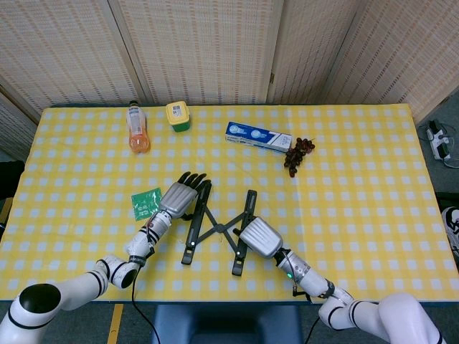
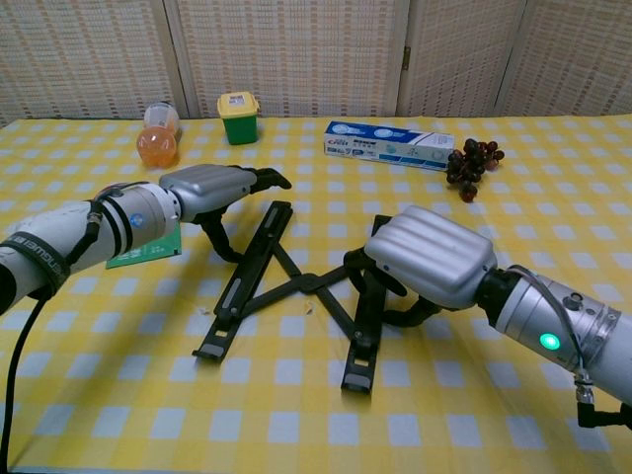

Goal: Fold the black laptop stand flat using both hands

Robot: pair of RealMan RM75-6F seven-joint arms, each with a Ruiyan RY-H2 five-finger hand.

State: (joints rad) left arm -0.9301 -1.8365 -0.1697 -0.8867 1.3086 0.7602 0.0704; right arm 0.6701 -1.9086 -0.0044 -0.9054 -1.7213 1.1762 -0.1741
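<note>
Surface covered by a yellow-and-white checked cloth (image 1: 358,179); behind it, beige woven folding screen panels (image 1: 201,50) under even light.

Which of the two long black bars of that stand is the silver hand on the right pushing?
The right rail: the right hand covers its upper end, unlike the left rail.

You can't read any words here. The blue and white box (image 2: 394,144) just left of the grapes (image 2: 472,163) has print on it, and so does the green packet (image 1: 146,203), but the letters are too small
</note>
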